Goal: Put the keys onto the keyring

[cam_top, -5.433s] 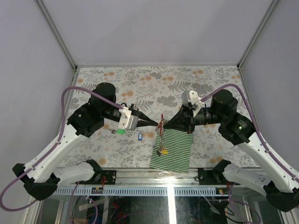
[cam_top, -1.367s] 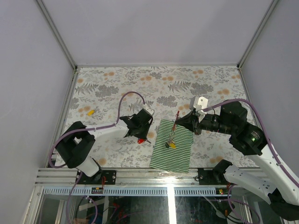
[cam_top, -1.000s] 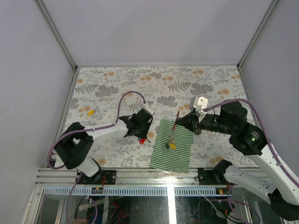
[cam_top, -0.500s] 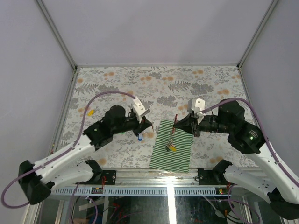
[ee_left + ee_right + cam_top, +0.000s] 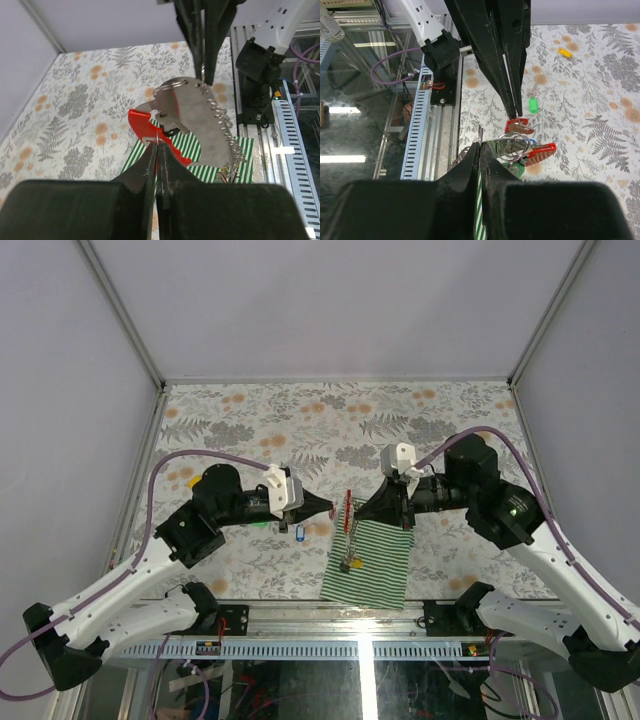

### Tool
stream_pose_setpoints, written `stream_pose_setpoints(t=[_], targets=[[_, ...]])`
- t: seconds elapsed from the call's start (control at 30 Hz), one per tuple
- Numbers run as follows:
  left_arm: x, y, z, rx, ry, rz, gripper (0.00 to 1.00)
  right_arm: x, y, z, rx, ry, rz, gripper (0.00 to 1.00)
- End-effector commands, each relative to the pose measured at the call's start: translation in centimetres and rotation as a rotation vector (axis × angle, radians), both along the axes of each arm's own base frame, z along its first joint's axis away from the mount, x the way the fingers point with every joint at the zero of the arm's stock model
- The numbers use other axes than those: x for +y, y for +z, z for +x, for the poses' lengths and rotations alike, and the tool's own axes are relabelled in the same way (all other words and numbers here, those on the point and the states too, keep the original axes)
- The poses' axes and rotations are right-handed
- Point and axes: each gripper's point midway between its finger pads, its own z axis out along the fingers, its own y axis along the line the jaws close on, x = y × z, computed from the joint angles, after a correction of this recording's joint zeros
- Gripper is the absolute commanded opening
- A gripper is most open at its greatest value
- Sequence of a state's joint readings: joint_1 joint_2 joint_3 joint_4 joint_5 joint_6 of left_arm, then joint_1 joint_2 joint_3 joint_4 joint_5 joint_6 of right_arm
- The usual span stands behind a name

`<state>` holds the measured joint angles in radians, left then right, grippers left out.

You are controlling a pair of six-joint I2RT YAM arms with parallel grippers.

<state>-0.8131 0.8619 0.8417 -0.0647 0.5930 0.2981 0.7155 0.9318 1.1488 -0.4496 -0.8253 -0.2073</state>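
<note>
Keyring [image 5: 200,125]: a flat grey metal strip with a chain run along one edge, a split ring at one end and a curved red clip [image 5: 542,148] beside it. It hangs in the air between the two arms, above the far left corner of the green-and-white striped cloth [image 5: 375,565]. One yellow-tagged key [image 5: 352,563] dangles at the chain's lower end, over the cloth. Right gripper [image 5: 356,516]: jaws pinched together on the top edge of the strip, carrying the keyring. Left gripper [image 5: 331,508]: jaws closed tight on a red-tagged key [image 5: 518,125], its tag held a little short of the red clip. I cannot tell whether the key is threaded on. A blue-tagged key [image 5: 299,533] lies on the floral table [image 5: 400,430] just left of the cloth. A green-tagged key [image 5: 533,105] lies farther left, and a second yellow tag [image 5: 564,52] farther still. Against 1.4 s ago: the left gripper was then down at the table left of the cloth, over the red tag; it is now raised and at the keyring with that tag. The right gripper and keyring have shifted left, from over the middle of the cloth's far edge to its corner. The blue-tagged key, then hidden under the left gripper, now shows plainly.
</note>
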Motion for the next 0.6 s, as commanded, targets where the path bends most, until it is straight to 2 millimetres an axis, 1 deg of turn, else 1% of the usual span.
stream_pose_setpoints(t=[0.0,0.27,0.57], targets=[[-0.5,3.6,-1.9,-0.117,-0.122,-0.077,0.0,0.9,3.8,-0.9,-0.077,0.095,0.1,0.02],[-0.8,4.7,-2.9,-0.122,-0.19,-0.093,0.0,1.5,3.2,-0.8,-0.043,0.119,0.086,0.02],[-1.1,4.9,-3.2,-0.108,-0.219,-0.094,0.0,1.9,2.9,-0.4,-0.031,0.124,0.083,0.02]])
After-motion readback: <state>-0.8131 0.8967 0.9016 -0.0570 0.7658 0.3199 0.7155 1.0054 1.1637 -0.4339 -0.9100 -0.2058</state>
